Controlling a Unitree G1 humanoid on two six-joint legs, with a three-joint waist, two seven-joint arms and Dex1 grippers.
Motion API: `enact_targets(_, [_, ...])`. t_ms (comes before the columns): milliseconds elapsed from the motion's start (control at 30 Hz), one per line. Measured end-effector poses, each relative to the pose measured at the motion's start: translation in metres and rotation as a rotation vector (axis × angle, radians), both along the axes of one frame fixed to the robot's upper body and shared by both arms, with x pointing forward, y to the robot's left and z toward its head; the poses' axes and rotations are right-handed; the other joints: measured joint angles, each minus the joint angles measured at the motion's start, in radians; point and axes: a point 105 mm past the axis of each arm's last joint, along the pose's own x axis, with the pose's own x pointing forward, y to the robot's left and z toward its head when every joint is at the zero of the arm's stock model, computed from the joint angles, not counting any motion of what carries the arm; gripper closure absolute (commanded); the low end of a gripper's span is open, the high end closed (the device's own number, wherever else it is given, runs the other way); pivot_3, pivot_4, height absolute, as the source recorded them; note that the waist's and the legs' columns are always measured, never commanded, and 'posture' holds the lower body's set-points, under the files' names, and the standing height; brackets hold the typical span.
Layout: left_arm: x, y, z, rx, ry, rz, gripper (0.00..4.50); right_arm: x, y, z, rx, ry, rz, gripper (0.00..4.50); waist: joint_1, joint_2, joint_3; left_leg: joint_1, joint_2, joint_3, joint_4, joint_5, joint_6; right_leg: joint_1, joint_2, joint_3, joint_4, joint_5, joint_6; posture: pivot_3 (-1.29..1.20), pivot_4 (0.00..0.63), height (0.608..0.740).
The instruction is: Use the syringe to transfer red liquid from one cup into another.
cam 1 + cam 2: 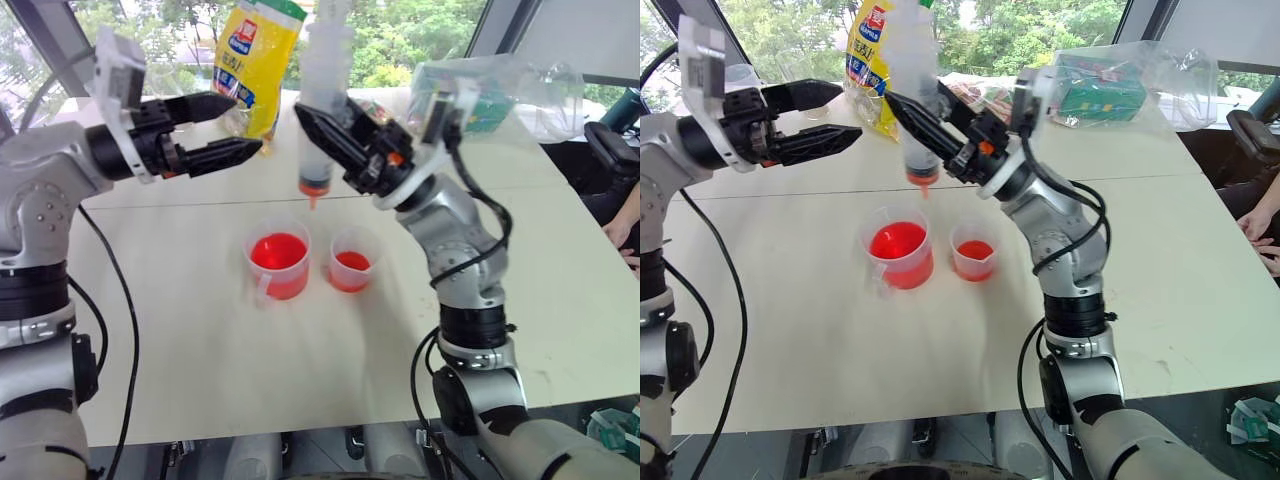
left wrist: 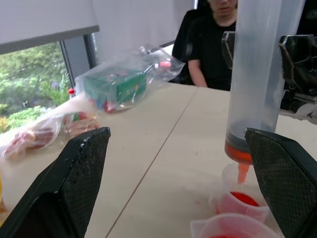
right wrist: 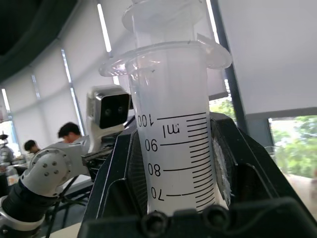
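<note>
From the left eye, the right gripper [image 1: 322, 125] is clamped on the syringe [image 1: 322, 120], which stands upright in the air with its orange tip pointing down, above the white table [image 1: 200, 340] and just behind the handled beaker [image 1: 278, 265]. The beaker holds red liquid [image 1: 277, 250]; the smaller cup [image 1: 351, 260] sits just beside it, also red inside. The left gripper [image 1: 240, 125] hovers level to the syringe's left, its black fingers spread apart and holding nothing. A yellow bag [image 1: 255, 60] stands at the table's far side.

The right eye view gives the same layout, with a clear plastic bag [image 1: 1120, 85] holding a green box lying behind the right arm.

In the left wrist view, the syringe barrel hangs between the parted fingers [image 2: 81, 173], its tip above the small cup. A person in black [image 2: 213, 44] sits beyond the table.

In the right wrist view, the gripper's pads press both sides of the graduated barrel.
</note>
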Motion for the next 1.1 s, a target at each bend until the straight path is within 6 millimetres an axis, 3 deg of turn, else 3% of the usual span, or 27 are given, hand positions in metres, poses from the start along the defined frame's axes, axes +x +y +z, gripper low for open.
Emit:
enact_targets(267, [0.004, -0.027, 0.008, -0.035, 0.001, -0.149, 0.04, 0.0, -0.01, -0.049, -0.046, 0.126, -0.088, 3.11, 0.001, 0.0, 0.0, 0.0, 0.0, 0.001, 0.001, 0.0, 0.001, 0.0, 0.0, 0.0, 0.001, 0.0, 0.001, 0.0, 0.15, 0.74])
enact_targets(1100, [-0.024, -0.085, 0.007, -0.035, 0.03, -0.476, 0.04, 0.007, -0.025, -0.084, -0.1, 0.148, -0.195, 3.11, 0.002, 0.0, 0.0, 0.0, 0.0, -0.001, 0.005, -0.001, 0.001, 0.002, 0.002, 0.001, 0.002, -0.001, 0.002, 0.0, 0.15, 0.74])
